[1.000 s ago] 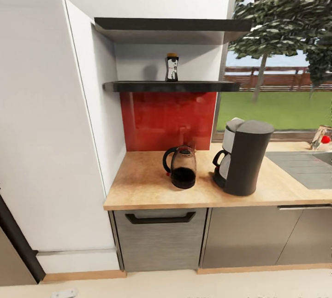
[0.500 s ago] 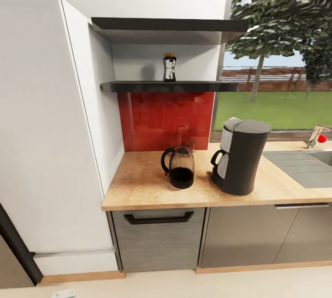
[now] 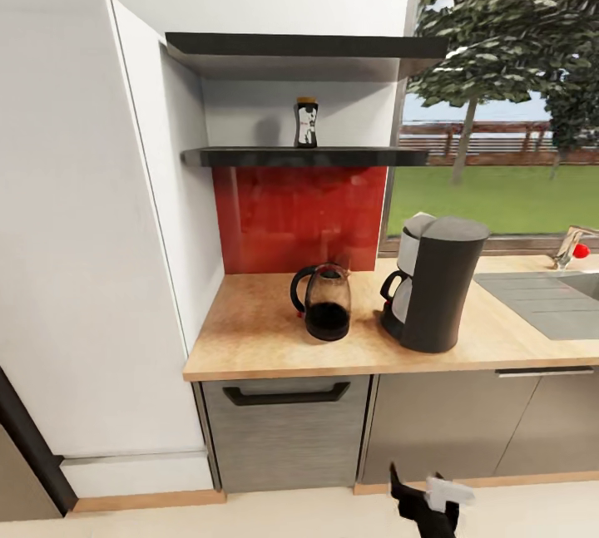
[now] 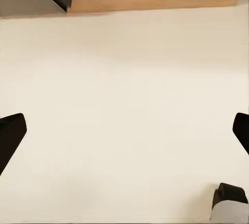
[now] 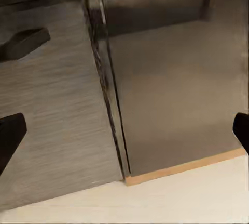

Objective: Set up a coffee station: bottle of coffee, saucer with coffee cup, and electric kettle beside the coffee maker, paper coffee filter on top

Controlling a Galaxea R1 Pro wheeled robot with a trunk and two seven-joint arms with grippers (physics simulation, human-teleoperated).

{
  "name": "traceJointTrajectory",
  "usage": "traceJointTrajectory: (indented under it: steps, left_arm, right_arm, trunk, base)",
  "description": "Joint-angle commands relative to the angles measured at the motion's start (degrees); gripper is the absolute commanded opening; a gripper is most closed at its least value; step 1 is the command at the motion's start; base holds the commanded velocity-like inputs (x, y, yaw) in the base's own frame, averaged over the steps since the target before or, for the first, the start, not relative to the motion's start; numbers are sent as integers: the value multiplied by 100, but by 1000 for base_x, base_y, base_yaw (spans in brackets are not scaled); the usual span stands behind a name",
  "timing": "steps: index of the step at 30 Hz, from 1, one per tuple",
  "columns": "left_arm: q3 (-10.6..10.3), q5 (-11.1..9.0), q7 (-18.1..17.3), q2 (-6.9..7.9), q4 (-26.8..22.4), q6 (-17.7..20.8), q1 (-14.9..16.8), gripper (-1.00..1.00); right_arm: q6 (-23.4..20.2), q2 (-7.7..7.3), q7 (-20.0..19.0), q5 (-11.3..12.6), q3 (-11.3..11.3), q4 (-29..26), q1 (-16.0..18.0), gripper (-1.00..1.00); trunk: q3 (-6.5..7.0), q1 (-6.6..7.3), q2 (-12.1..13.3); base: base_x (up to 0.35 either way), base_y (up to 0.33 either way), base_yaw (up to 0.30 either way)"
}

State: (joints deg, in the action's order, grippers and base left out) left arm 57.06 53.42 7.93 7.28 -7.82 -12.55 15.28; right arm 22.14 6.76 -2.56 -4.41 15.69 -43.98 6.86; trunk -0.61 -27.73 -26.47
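Looks like the coffee bottle [image 3: 307, 122] is up next, sitting mid-shelf [image 3: 304, 157]. Kettle [image 3: 324, 302] and coffee maker [image 3: 439, 283] are on the countertop, set back from its front edge. Right gripper [image 3: 424, 495] is wide open, empty, and needs lifting high; left gripper [image 4: 124, 130] also wide.

Your long light-wood worktop [image 3: 258, 338] runs out of the head view at the right edge, taking most of the inset steel sink [image 3: 556, 303] and part of the chrome tap with a red knob [image 3: 574, 245] with it. The label on the small dark-brown bottle with a yellow-orange cap [image 3: 306, 122] is too small to read. Your right gripper [image 3: 426, 501] is cut off by the bottom edge, so you cannot judge its opening there
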Motion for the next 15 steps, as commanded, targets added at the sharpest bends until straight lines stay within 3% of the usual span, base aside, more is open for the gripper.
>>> traceJointTrajectory:
  steps: [1,3,6,10,12,13,15]
  left_arm:
    - [33,174,31,17,8,-23,-110,100]
    - [34,404,33,42,3,-22,-310,100]
    - [38,655,33,58,6,-15,-446,100]
    - [39,784,40,69,13,-5,-520,100]
    - [41,805,41,71,19,-3,-566,100]
    - [36,817,42,72,38,-8,-604,100]
    - [38,813,42,72,45,-9,-609,100]
  right_arm:
    - [13,58,-27,-37,32,-300,2,100]
    - [-6,185,-26,-32,-104,-903,31,100]
    - [-21,281,-17,-14,-522,-1718,85,100]
    - [-39,323,191,-6,-1010,-2540,117,100]
    - [-97,323,558,-7,-1365,-2894,156,100]
    - [-850,323,1695,-7,-2165,-3640,458,100]
    - [-1190,323,1911,-7,-2330,-3848,641,100]
  trunk:
    - [-8,-3,-6]
    - [-8,-3,-6]
    - [-8,-3,-6]
    - [-8,-3,-6]
    - [-8,-3,-6]
    - [-8,-3,-6]
    - [-8,-3,-6]
  base:
    - [0,0,0]
    - [0,0,0]
    - [0,0,0]
    - [0,0,0]
    - [0,0,0]
    - [0,0,0]
    - [0,0,0]
